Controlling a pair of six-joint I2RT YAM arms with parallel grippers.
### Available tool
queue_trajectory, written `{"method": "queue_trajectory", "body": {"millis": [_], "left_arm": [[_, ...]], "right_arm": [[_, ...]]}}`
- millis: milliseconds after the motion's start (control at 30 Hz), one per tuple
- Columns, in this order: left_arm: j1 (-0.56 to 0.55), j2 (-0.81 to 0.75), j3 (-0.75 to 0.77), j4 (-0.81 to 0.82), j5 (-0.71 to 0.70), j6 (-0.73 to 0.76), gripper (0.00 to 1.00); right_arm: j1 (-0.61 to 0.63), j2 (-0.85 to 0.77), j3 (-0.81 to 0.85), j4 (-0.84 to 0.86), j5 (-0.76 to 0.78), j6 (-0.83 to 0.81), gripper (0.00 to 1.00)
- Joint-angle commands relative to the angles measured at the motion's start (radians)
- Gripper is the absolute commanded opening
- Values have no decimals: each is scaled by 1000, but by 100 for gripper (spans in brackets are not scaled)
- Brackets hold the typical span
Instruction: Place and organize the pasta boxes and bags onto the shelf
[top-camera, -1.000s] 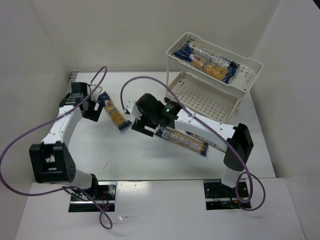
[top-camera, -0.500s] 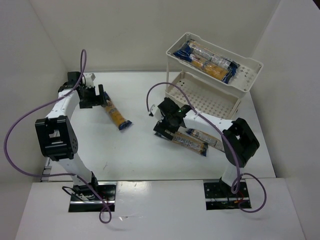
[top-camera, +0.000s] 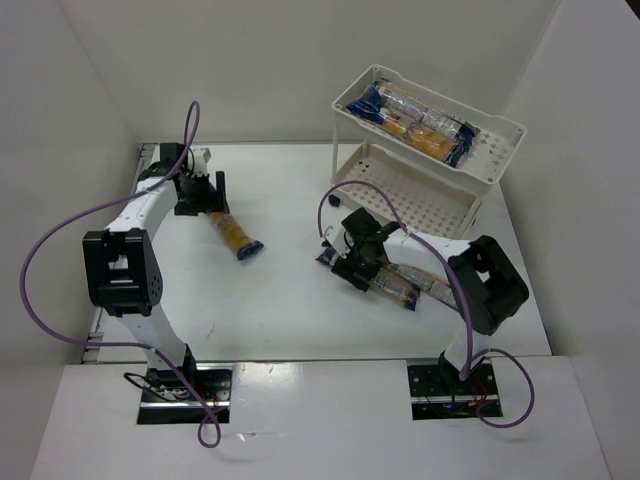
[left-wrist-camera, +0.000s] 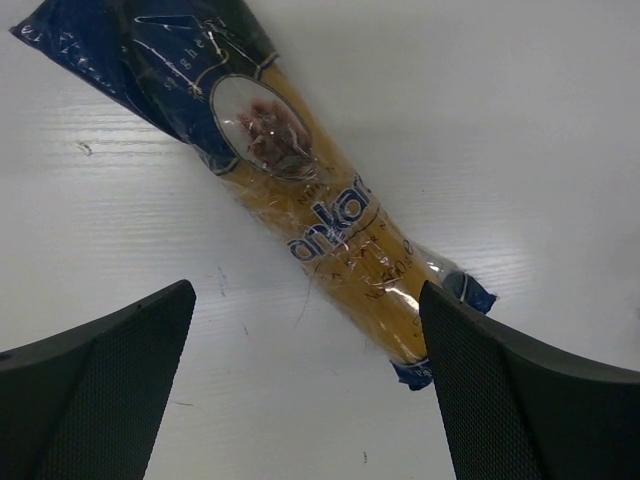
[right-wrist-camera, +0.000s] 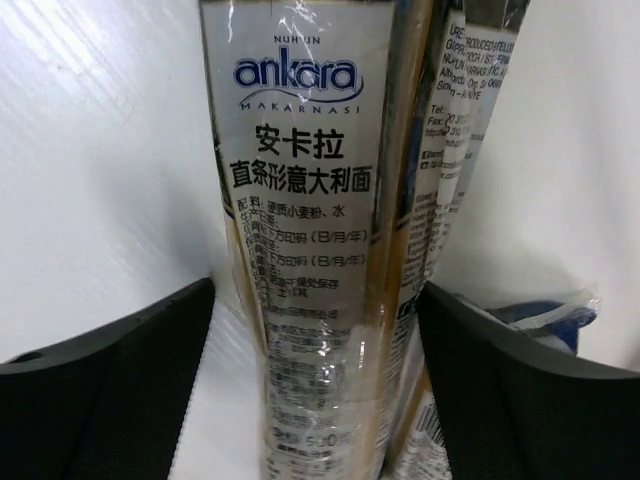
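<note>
One pasta packet (top-camera: 233, 232) lies slanted on the table at the left. My left gripper (top-camera: 203, 190) is open and empty above its far end. In the left wrist view the packet (left-wrist-camera: 300, 190) runs diagonally ahead of the wide-open gripper (left-wrist-camera: 310, 400), its lower end near the right finger (left-wrist-camera: 530, 400). Two more packets (top-camera: 392, 285) lie side by side at centre right. My right gripper (top-camera: 353, 257) is open, low over their left end. In the right wrist view the labelled packet (right-wrist-camera: 310, 200) and its neighbour (right-wrist-camera: 460, 100) sit between the fingers (right-wrist-camera: 110, 400). The shelf (top-camera: 500, 128) stands at the back right.
The shelf's top tray holds pasta packets (top-camera: 420, 122). Its lower tray (top-camera: 410, 195) shows a bare perforated floor. Purple cables loop over both arms. White walls close in the left, back and right sides of the table.
The left gripper has moved a little right and settled over the far end of the left packet. The right gripper has moved right and down onto the two packets at centre right.
</note>
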Motion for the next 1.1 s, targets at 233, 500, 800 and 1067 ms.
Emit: {"method": "queue_trajectory", "body": {"millis": [233, 500, 800, 1067], "left_arm": [[9, 12, 29, 31, -43, 12, 100], [9, -28, 18, 41, -43, 32, 100], [9, -106, -32, 50, -76, 53, 100], [9, -152, -42, 41, -134, 81, 100]], "right_arm": [[74, -63, -145, 45, -62, -16, 21], [96, -112, 162, -96, -36, 40, 0], [234, -187, 629, -279, 179, 42, 0], [234, -146, 1076, -234, 391, -52, 0]]}}
